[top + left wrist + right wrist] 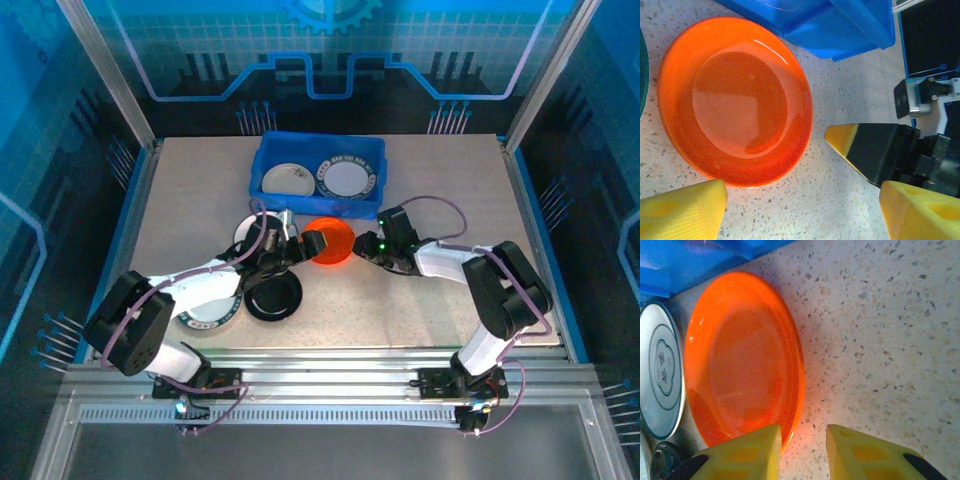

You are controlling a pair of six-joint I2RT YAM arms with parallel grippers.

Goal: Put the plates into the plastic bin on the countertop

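Left gripper (pixel 800 200) fingers (pixel 685 210) spread wide and empty, one tip at the rim of the orange plate (pixel 735 100), which lies flat on the table (pixel 840 100). Right gripper (pixel 802 435) fingers (pixel 860 455) narrowly parted over bare table at that plate's opposite edge, grasping nothing. Blue bin (pixel 266 165) just beyond the orange plate, holding a white plate (pixel 285 180) and a dark-rimmed plate (pixel 345 178); black plate (pixel 274 298) near the orange one, on the arms' side.
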